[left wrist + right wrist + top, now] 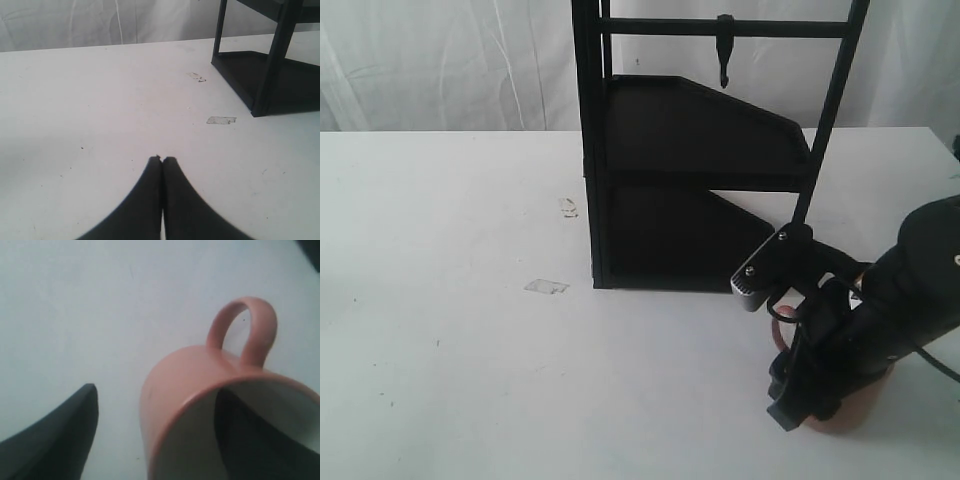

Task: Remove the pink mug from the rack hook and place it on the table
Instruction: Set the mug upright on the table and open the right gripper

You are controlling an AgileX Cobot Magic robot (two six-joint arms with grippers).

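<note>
The pink mug (200, 380) stands on the white table (75, 300), handle away from the wrist camera, cream inside showing. My right gripper (156, 392) is open and straddles the mug's wall: one finger (65, 435) is outside with a gap to the mug, the other (250, 440) is inside it. In the exterior view the right arm covers most of the mug (845, 418) at the front right. The rack hook (724, 50) hangs bare from the top crossbar. Over bare table, my left gripper (162, 159) is shut on nothing.
The tall black two-shelf rack (690, 180) stands mid-table, just behind and left of the right arm; its corner post (270, 75) shows in the left wrist view. A scrap of clear tape (546, 286) lies left of the rack base.
</note>
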